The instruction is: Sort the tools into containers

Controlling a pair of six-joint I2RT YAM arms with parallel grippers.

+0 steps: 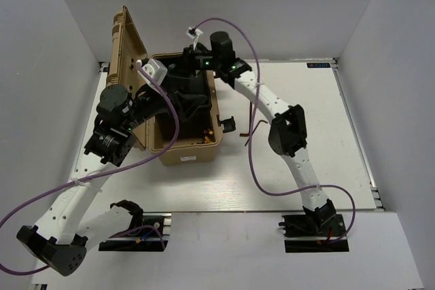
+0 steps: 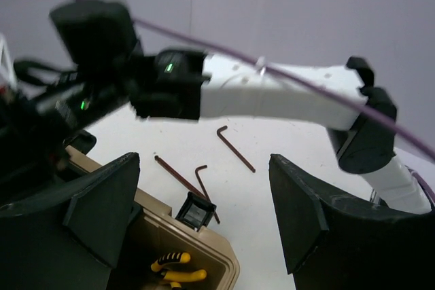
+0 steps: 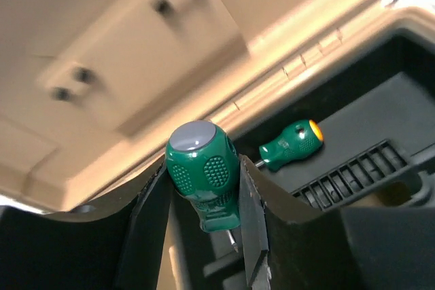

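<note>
The tan toolbox (image 1: 182, 156) stands open with its lid (image 1: 126, 49) raised on the left. My right gripper (image 3: 204, 178) is shut on a stubby green screwdriver (image 3: 202, 171), held over the box's black tray (image 3: 380, 110). A second green screwdriver (image 3: 292, 144) with an orange end lies in that tray. Yellow-and-black pliers (image 2: 173, 266) rest in the box's bottom. My left gripper (image 2: 204, 168) hangs open and empty over the box's corner. Beyond it, two L-shaped hex keys (image 2: 234, 146) (image 2: 202, 180) and a longer dark rod (image 2: 170, 169) lie on the white table.
The right arm (image 2: 272, 93) stretches over the table (image 1: 306, 168) and across the box's far end. A black latch (image 2: 196, 210) sticks out from the box's rim. Grey walls close in the table at the back and both sides.
</note>
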